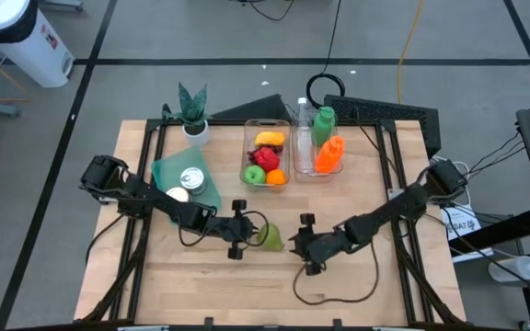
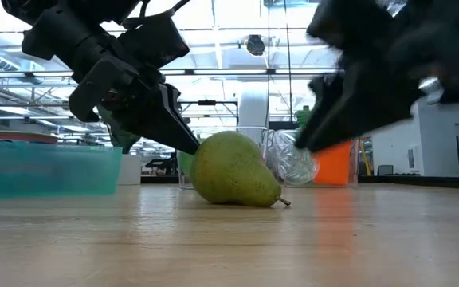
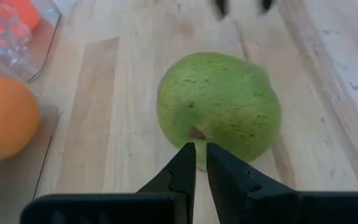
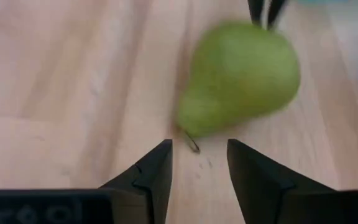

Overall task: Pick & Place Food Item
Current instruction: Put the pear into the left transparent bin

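Note:
A green pear point(image 1: 270, 236) lies on its side on the wooden table, between both grippers, its stem toward the right arm. My left gripper point(image 3: 201, 149) is shut, with its tips at the pear's point(image 3: 219, 106) broad blossom end. My right gripper point(image 4: 199, 146) is open, low over the table just short of the pear's point(image 4: 244, 74) stem end, touching nothing. In the low view the pear point(image 2: 231, 170) rests on its side, my left gripper point(image 2: 190, 143) beside it and my right gripper point(image 2: 305, 143) a little apart. My left gripper meets the pear at its broad end, by the brown calyx spot point(image 3: 196, 133), with the tips of its shut fingers. The fingers point(image 2: 183, 135) slant down at it from the table's left side. The pear stays lying on the table.
Behind the pear stand a clear bin of fruit point(image 1: 266, 152) and a second clear bin point(image 1: 318, 154) with bottles and an orange item. A teal dish with a tin can point(image 1: 190, 178) and a potted plant point(image 1: 192, 110) sit far left. A cable point(image 1: 334, 296) loops on the near table.

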Controlling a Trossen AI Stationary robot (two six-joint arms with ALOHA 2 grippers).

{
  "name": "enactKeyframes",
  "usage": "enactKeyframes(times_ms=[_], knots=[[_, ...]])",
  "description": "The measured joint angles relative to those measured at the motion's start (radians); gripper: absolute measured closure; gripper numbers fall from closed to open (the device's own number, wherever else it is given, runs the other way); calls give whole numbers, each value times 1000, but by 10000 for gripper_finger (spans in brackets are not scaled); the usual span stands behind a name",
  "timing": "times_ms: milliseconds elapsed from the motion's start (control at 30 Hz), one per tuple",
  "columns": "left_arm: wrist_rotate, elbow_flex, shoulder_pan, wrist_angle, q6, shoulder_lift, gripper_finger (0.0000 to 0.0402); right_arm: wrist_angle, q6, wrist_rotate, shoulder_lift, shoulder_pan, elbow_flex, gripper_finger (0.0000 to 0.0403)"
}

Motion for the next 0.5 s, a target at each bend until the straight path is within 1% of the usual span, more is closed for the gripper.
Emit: enactKeyframes(times_ms=[100, 300, 500], knots=[[1, 0, -1, 0, -1, 0, 352, -21, 15, -40, 45, -30, -2, 245], [1, 0, 0, -3, -5, 0, 352, 40, 39, -176, 99, -77, -1, 204], [3, 0, 0, -3, -40, 0, 352, 88, 64, -181, 130, -80, -1, 172]])
